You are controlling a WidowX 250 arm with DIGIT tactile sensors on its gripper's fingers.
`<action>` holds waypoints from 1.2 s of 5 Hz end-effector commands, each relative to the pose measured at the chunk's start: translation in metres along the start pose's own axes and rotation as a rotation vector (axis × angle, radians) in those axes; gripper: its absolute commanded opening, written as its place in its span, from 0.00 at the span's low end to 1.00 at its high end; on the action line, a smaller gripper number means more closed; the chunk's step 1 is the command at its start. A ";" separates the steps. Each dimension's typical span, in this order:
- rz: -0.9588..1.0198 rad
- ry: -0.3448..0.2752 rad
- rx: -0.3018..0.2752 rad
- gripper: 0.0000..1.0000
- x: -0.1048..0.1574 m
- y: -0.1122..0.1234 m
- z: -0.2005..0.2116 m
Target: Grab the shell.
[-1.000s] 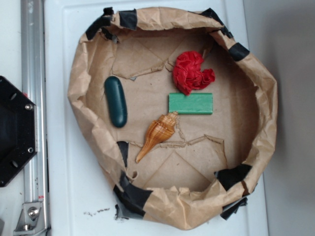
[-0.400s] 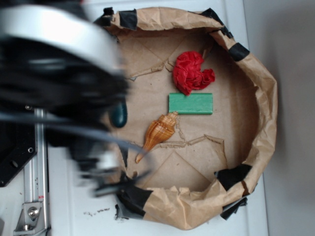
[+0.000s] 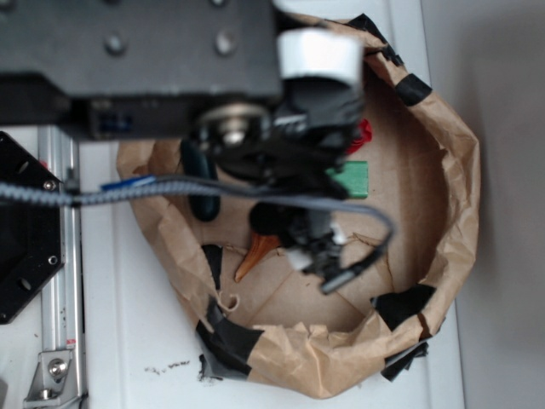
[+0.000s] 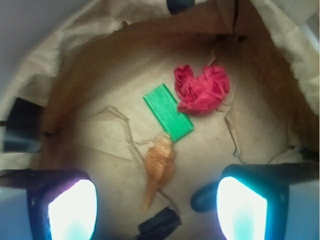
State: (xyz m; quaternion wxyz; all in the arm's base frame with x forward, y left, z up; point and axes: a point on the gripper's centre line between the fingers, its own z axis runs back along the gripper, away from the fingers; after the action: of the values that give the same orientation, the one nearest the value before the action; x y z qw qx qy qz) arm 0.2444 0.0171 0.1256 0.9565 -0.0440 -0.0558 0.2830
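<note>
Orange-tan shell (image 4: 160, 167) mid-floor of paper basin (image 4: 75, 90), between wide-open gripper (image 4: 152, 210) pads: approach step; next, descend and close.

Arm (image 3: 170, 77) hides most of shell (image 3: 255, 252) (exterior view).

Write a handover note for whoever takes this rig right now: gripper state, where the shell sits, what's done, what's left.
Gripper: open, empty, above the paper-lined bin, fingers apart on either side of the shell in the wrist view.
Shell: lying flat on the bin floor, wide end beside a corner of the green block, pointed tip toward the camera. In the exterior view the arm hides most of it.
Red crumpled cloth lies beyond the block; a dark capsule shows partly by the right finger.
Done: arm positioned over the shell.
Left: descend, close on the shell, lift. Watch the block.
</note>
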 end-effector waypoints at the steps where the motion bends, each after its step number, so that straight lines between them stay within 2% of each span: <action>1: -0.078 -0.035 -0.038 1.00 0.018 0.013 -0.058; 2: -0.149 -0.008 -0.116 1.00 0.012 -0.004 -0.073; 3: -0.207 0.060 -0.105 1.00 -0.003 -0.028 -0.101; 4: -0.226 0.114 -0.079 0.16 -0.018 -0.038 -0.112; 5: -0.290 0.135 -0.045 0.00 -0.021 -0.040 -0.106; 6: -0.434 0.092 -0.031 0.00 -0.004 -0.048 -0.058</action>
State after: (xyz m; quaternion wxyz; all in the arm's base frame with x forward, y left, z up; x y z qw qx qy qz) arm 0.2649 -0.0266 0.0510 0.9950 -0.0557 0.0164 0.0819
